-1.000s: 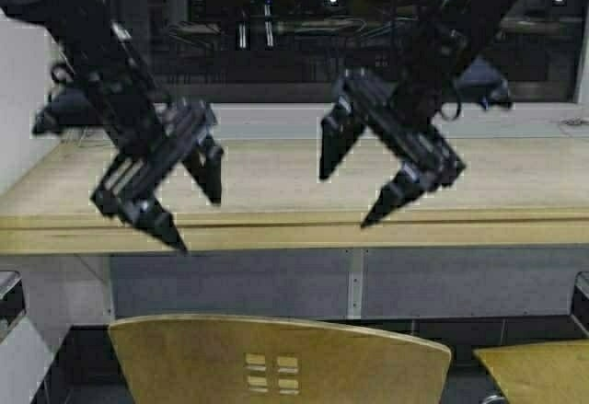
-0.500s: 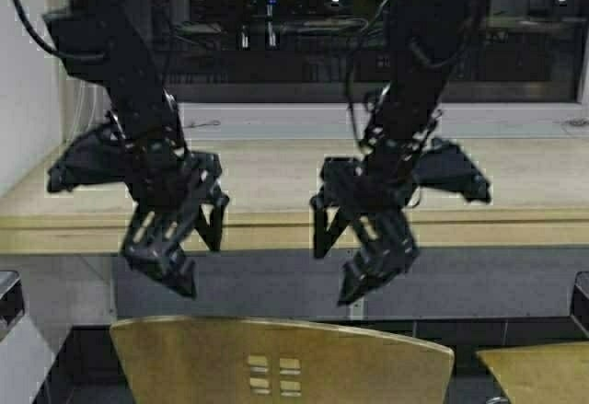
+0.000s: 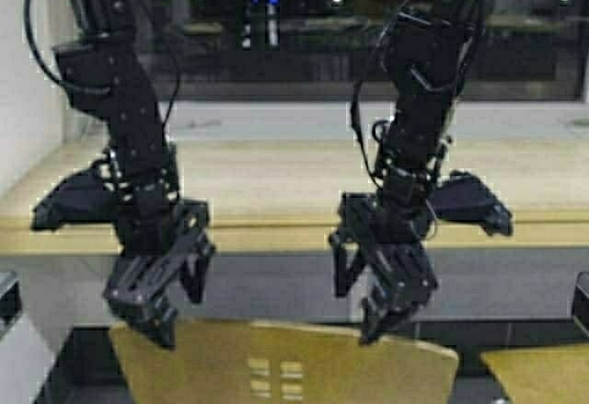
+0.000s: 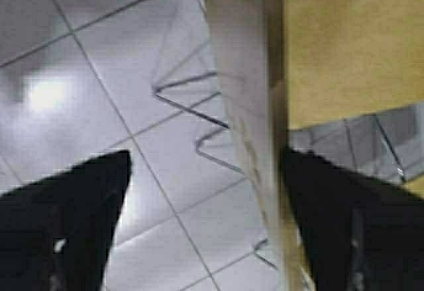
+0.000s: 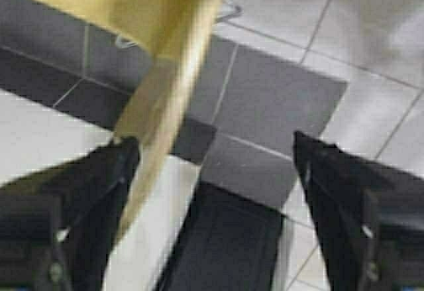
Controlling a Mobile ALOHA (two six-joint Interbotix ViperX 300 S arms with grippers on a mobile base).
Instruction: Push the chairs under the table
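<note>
A mustard-yellow chair (image 3: 285, 363) with small square cutouts stands in front of the table (image 3: 276, 183), its backrest at the bottom of the high view. My left gripper (image 3: 179, 312) hangs open at the backrest's left top edge. My right gripper (image 3: 357, 307) hangs open at the right part of the top edge. In the left wrist view the gripper (image 4: 205, 153) is open and the backrest edge (image 4: 248, 105) runs between the fingers, close to one. In the right wrist view the gripper (image 5: 215, 138) is open too, with the backrest edge (image 5: 165, 85) beside one finger.
Another mustard-yellow piece (image 3: 538, 376) shows at the lower right, cut off by the frame. A grey panel (image 3: 276, 284) closes the space under the table's front edge. Tiled floor lies below. Dark windows (image 3: 304, 36) run behind the table.
Both arms have come down from above the table top to the chair's backrest. The fingers have stayed open. The chair has not visibly moved.
</note>
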